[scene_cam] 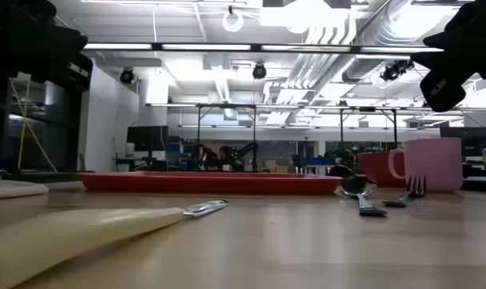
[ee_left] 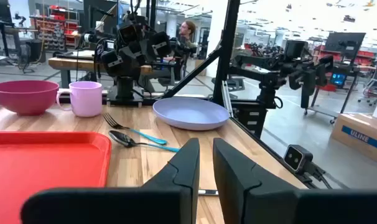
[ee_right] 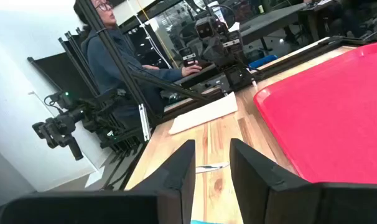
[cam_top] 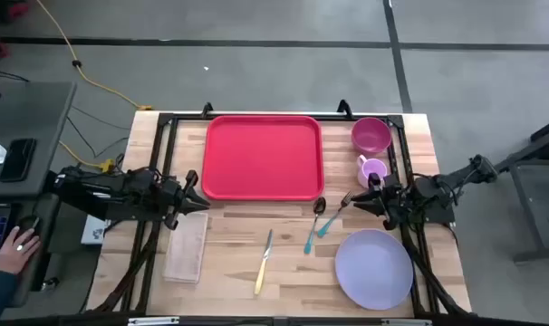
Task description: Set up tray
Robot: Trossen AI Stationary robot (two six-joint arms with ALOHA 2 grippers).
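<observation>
Red plastic is what catches the eye first: the tray (cam_top: pixel 263 156) lies flat at the far middle of the wooden desk (cam_top: pixel 229 263), and nothing is on it yet. I think it lies between the two arms so that both can reach it.

To its right stand a dark pink bowl (cam_top: pixel 371 135) and a small pink mug (cam_top: pixel 373 169), close to each other. In front of the tray's right corner lie a spoon (cam_top: pixel 314 222) and a fork (cam_top: pixel 333 215), both with blue handles, and they nearly touch. A knife with a yellow handle (cam_top: pixel 264 263) lies alone nearer the front edge. The lavender plate (cam_top: pixel 374 268) sits at the front right, and a folded pale napkin (cam_top: pixel 187 246) at the front left. These things seem to be spread out on purpose, each with free space for a grasp.

The left end effector (ee_left: pixel 204 163) waits at the left of the desk beside the tray, and the right end effector (ee_right: pixel 212 163) waits at the right near the mug. Each holds nothing, and its fingers stand a little apart with only a narrow gap. The task looks not begun.

The desk is of light wood inside a black frame. Around it is a large workshop with a grey floor, ceiling lamps and pipes, and other robot rigs. A person sits at the left side of the desk, with one hand (cam_top: pixel 19 246) beside a keyboard.
</observation>
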